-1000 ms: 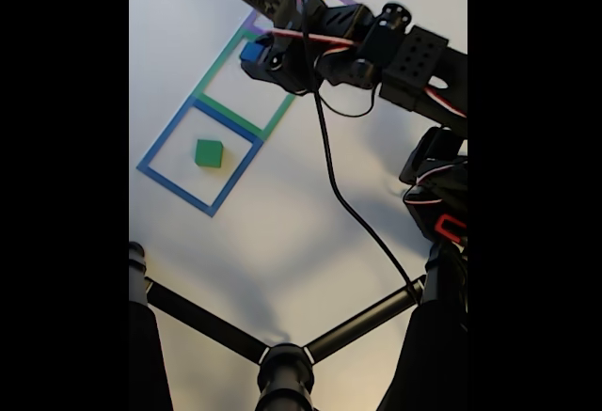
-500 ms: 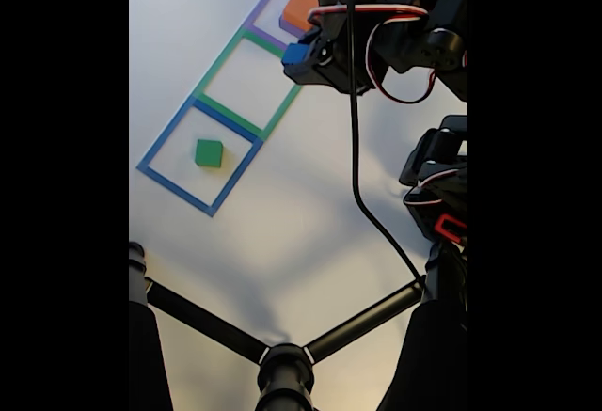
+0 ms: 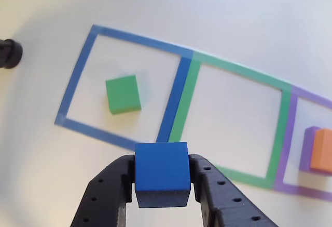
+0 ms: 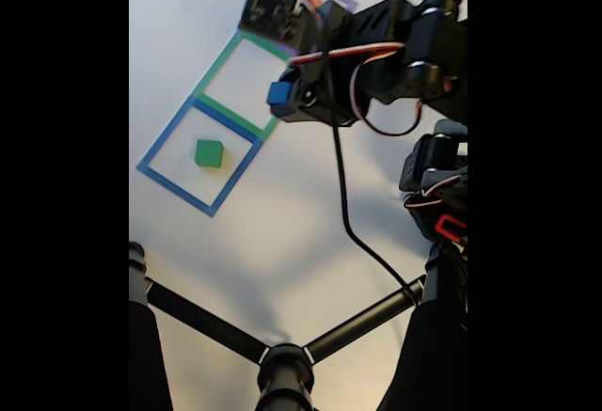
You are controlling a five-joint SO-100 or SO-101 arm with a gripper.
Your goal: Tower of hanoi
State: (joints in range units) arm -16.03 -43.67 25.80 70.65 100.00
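Three tape squares lie in a row on your white table (image 3: 155, 9): one blue tape square (image 3: 78, 76), one green tape square (image 3: 282, 128), one purple tape square (image 3: 288, 149). Four foam blocks show. One purple slab (image 3: 308, 146) sits in the purple tape square at the right edge of the other view, with one orange block (image 3: 322, 151) on it. One green cube (image 3: 123, 94) rests alone inside the blue tape square. Your gripper (image 3: 162, 177) clamps one blue cube (image 3: 161, 170) between both fingers, held above the table over the boundary of the blue and green tape squares.
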